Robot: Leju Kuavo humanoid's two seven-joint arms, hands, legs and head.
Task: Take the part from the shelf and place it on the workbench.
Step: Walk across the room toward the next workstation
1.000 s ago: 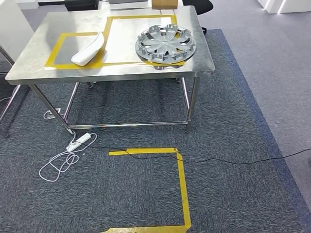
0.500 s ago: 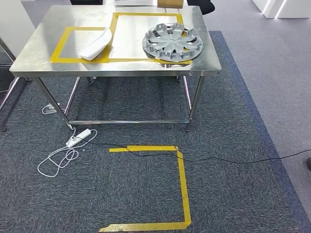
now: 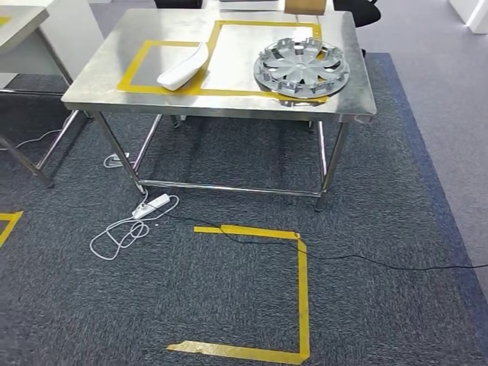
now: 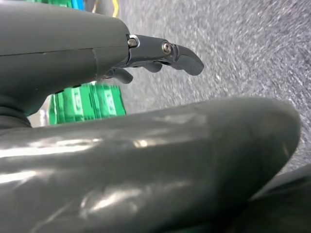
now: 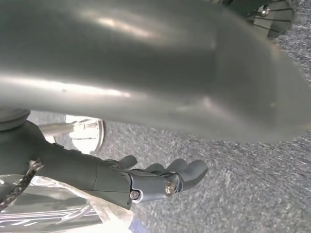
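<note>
- Nearest the camera in the head view, yellow floor tape (image 3: 303,297) is lying in an angle on the dark carpet (image 3: 230,290), lower centre of the frame; a black cable (image 3: 368,261) is crossing it, and a white power strip (image 3: 151,205) with its coiled white cord (image 3: 115,238) is lying to the left.
- The left hand (image 4: 161,51) is hanging over grey carpet, fingers (image 4: 185,57) stretched out and apart, grasping nothing; a green crate (image 4: 86,102) is showing behind it, its contents hidden.
- The right hand (image 5: 161,182) is hanging likewise, fingers (image 5: 190,171) loosely extended, released, nothing between them.
- Farther off, upper centre, the steel workbench (image 3: 104,80) is standing on its metal legs; yellow tape rectangles (image 3: 135,69) are marking its top.
- A white curved part (image 3: 183,69) is lying on the left rectangle's right edge; a silver wheel cover (image 3: 301,67) is lying flat on the right rectangle, overlapping its near tape line; the two are well apart.
- A second table's corner (image 3: 23,19) is showing at the upper left.
- Against the picture of half a second ago, the whole scene is sitting further right in the frame; the camera is turning, while the parts are keeping their places on the workbench.
</note>
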